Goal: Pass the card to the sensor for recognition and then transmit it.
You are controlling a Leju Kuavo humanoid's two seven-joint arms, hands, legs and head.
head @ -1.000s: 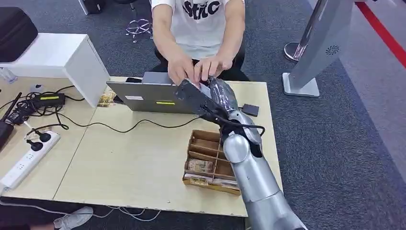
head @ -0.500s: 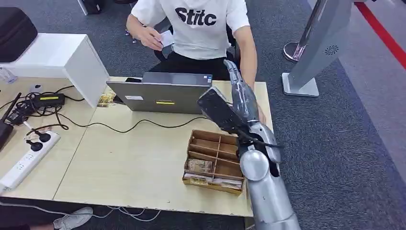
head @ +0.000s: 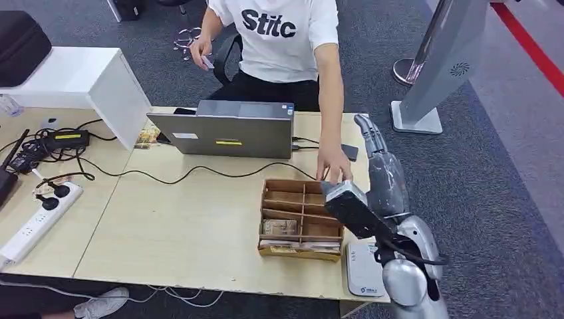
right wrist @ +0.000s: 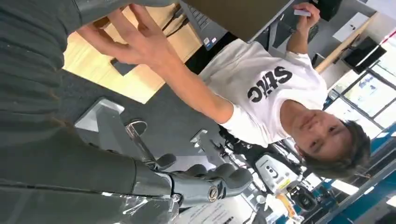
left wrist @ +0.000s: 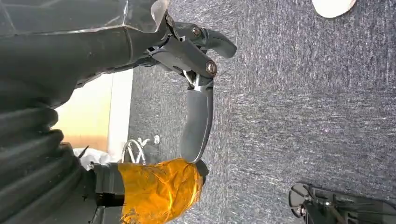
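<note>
The small white card (head: 208, 63) is in the raised hand of the person (head: 279, 33) sitting behind the table; the right wrist view shows the card (right wrist: 302, 12) too. My right hand (head: 379, 166) hovers over the table's right edge with fingers stretched out and holds nothing; its fingers (right wrist: 205, 183) show bare in the wrist view. The person's other hand (head: 332, 169) reaches down to the far right corner of the wooden box, just left of my hand. A flat white sensor device (head: 364, 269) lies at the table's front right corner. My left hand (left wrist: 196, 93) hangs over grey carpet, holding nothing.
A wooden compartment box (head: 299, 216) with cards in its front slots sits beside my right arm. A grey laptop (head: 226, 129) stands at the table's back, a small dark pad (head: 350, 151) to its right. Cables and a power strip (head: 40, 219) lie left. A grey stand (head: 439, 66) rises at the right.
The person took the card from my right hand and drew it back. My right arm swung right and back, from over the laptop to the table's right edge. The person's other hand reached to the box.
</note>
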